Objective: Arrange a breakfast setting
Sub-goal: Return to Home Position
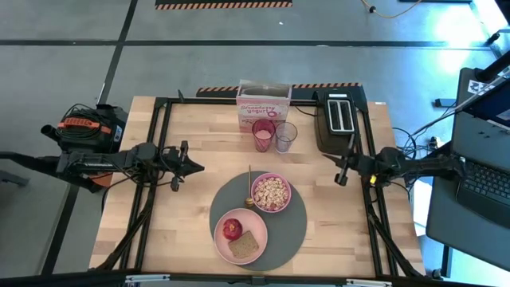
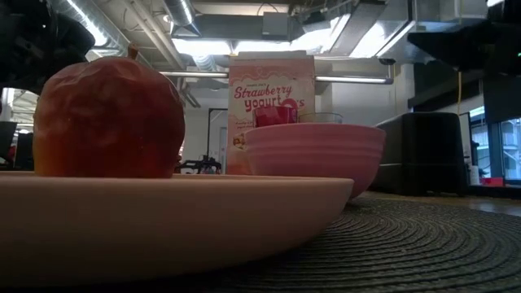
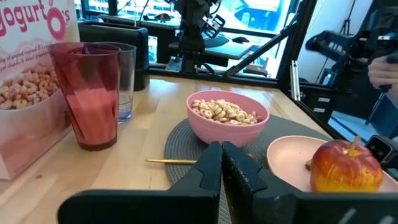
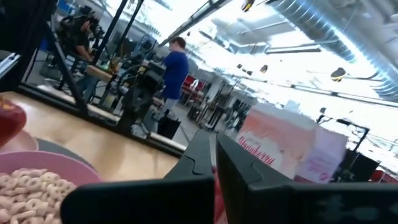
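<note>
Pink crockery sits laid out, so the step in hand, by my reading, is only to bring both arms home without disturbing it. The round dark-grey woven mat (image 1: 291,227) lies at the table's near middle. On it stand the pink bowl of cereal rings (image 1: 271,192), the small gold-coloured spoon (image 3: 171,161) just left of the bowl, and the larger pink plate (image 1: 255,226) carrying the red apple (image 1: 232,229) and the slice of brown toast (image 1: 244,245). Farther back, the translucent pink tumbler (image 1: 263,134) and the clear glass (image 1: 285,136) stand side by side, glass on the right, just before the pink-and-white cereal box (image 1: 263,102).

The left gripper (image 1: 198,167) hovers left of the mat and the right gripper (image 1: 328,159) right of it. Both are apart from the setting, with their fingers pressed together and holding nothing.

To do this well, each arm should draw back toward its own side, level or rising, and never sweep across the middle. The right arm has the black toaster (image 1: 340,118) close by on its far side, and the glass is the likeliest thing to upset there. For the left arm it is the tumbler. A person in a blue top (image 4: 176,62) stands in the room beyond, well away from the table.
</note>
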Robot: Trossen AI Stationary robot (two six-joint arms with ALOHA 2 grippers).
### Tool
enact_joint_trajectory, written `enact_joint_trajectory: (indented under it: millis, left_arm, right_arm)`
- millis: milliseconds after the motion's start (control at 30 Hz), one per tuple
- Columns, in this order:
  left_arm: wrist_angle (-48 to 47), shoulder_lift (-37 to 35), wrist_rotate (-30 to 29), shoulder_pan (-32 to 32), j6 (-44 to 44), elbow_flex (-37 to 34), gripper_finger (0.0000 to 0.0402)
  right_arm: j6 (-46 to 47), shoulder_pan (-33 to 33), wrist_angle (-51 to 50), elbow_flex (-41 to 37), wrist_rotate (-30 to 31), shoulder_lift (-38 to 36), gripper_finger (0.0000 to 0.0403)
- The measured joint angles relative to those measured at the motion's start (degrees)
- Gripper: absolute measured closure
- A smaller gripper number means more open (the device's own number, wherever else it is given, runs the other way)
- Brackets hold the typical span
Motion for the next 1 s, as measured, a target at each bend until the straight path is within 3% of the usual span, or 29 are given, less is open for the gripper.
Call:
enact_joint_trajectory:
  millis: [133,400,600,1000]
  left_arm:
    - [-0.02,0.02,0.41,-0.01,-0.68,0.00,0.0397]
    - [0.15,0.02,0.85,-0.02,-1.05,0.02,0.0397]
    - [-0.03,0.00,-0.74,0.00,-1.13,0.01,0.0397]
    - [-0.11,0.00,-0.90,0.00,-1.01,0.00,0.0397]
  right_arm:
    - [0.36,0.00,-7.88,0.00,0.91,-8.69,0.0403]
    - [7.25,-0.04,-20.99,-0.01,3.26,-8.23,0.0403]
    - [9.15,0.00,-22.11,0.02,-2.97,-6.16,0.0403]
    - [10.91,-0.04,-22.24,0.04,-2.63,0.73,0.0402]
